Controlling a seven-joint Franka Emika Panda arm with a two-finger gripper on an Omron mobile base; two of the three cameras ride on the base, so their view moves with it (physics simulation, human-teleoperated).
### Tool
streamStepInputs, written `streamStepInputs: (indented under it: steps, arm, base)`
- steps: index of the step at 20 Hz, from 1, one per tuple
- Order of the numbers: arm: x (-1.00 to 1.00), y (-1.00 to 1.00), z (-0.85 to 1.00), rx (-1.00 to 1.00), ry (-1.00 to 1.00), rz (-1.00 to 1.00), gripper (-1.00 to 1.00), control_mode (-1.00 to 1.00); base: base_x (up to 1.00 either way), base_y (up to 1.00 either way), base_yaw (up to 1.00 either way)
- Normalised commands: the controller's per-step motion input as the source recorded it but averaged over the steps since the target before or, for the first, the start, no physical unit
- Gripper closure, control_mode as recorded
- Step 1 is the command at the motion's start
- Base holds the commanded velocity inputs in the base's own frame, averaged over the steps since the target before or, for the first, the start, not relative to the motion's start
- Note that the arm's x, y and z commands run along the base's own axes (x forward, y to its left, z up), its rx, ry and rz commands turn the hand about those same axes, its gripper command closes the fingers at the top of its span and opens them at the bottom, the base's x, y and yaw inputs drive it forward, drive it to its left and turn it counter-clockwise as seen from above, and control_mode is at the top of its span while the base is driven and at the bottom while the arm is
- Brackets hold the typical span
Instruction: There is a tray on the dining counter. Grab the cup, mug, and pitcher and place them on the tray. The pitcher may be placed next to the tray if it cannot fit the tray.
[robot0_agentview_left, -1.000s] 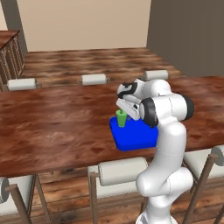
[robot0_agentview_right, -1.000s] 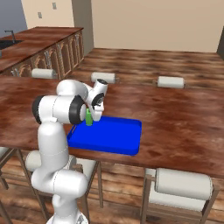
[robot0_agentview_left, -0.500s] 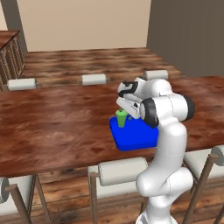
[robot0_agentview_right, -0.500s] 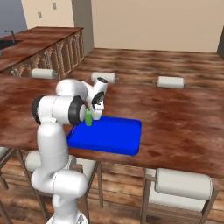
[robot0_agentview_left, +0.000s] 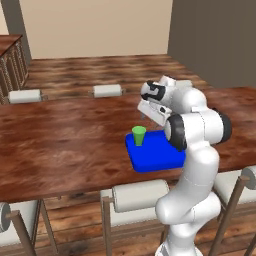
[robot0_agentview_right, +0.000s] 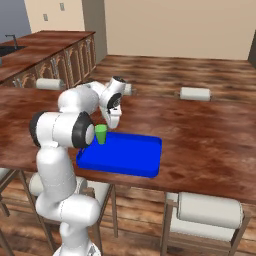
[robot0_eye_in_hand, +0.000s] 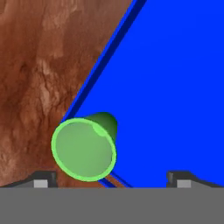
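Arm folded forward, jaws wide open

White arm rises from the base, elbow bent high, forearm reaching forward with the wrist turned down. Gripper (robot0_agentview_left: 146, 114) points downward; in the hand view both dark fingertips (robot0_eye_in_hand: 41, 178) stand far apart, nothing clamped between them.

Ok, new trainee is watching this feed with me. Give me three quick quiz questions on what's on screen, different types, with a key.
1. True or false: the cup lies tipped over on the dining counter, off the tray.
2. Multiple choice: the gripper is A) shut on the cup, B) open above the cup, C) shut and empty.
3. Short answer: whereabouts on the tray does the cup stand?

Key
1. False: it stands upright on the tray.
2. B: in the hand view the fingertips stand wide apart, the cup below them and free.
3. At a corner, close to the rim, at the far left in the right base view.
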Motion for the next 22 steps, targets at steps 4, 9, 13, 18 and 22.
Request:
streamStepInputs:
  steps: [4,9,13,18,22]
  arm:
    - [-0.98,-0.37,0.24,-0.09,-0.13,0.24,-1.0,-1.0]
    - [-0.97,-0.31,0.17,-0.09,-0.11,0.23,-1.0,-1.0]
    - [-0.99,-0.27,0.27,-0.1,-0.18,0.22,-1.0,-1.0]
    - [-0.96,-0.05,0.41,-0.09,-0.09,0.11,-1.0,-1.0]
    - [-0.93,0.0,0.5,-0.11,-0.02,0.04,-1.0,-1.0]
  base:
    - [0.0,0.0,0.0]
    - [0.0,0.0,0.0]
    - [0.0,0.0,0.0]
    - [0.0,0.0,0.0]
    - [0.0,0.0,0.0]
